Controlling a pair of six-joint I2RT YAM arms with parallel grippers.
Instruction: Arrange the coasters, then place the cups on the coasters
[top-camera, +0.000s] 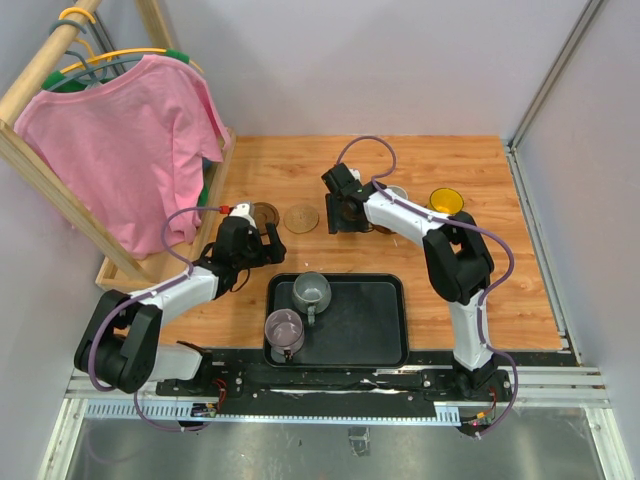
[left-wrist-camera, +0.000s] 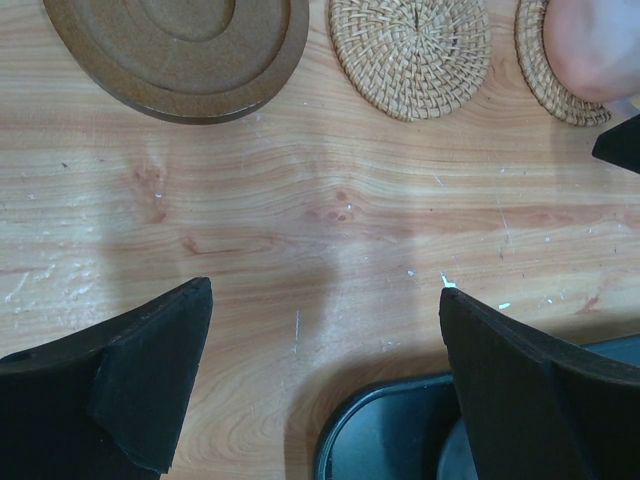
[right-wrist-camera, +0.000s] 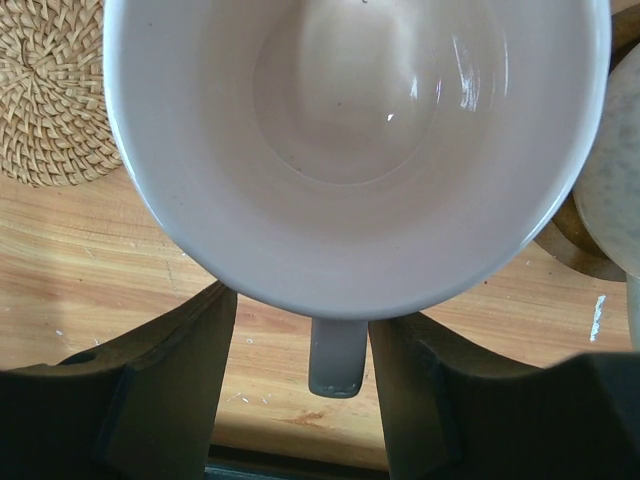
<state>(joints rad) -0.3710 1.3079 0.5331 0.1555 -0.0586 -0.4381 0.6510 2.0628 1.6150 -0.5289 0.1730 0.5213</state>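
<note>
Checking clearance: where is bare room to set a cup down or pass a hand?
Free: the table behind the coasters, the wood right of the black tray, and the tray's right half. Crowded: the coaster row around the right gripper and pale pink cup.

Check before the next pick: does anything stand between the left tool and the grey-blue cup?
Nothing visible does: only bare table and the black tray's rim lie between the left tool and the grey-blue cup.
</note>
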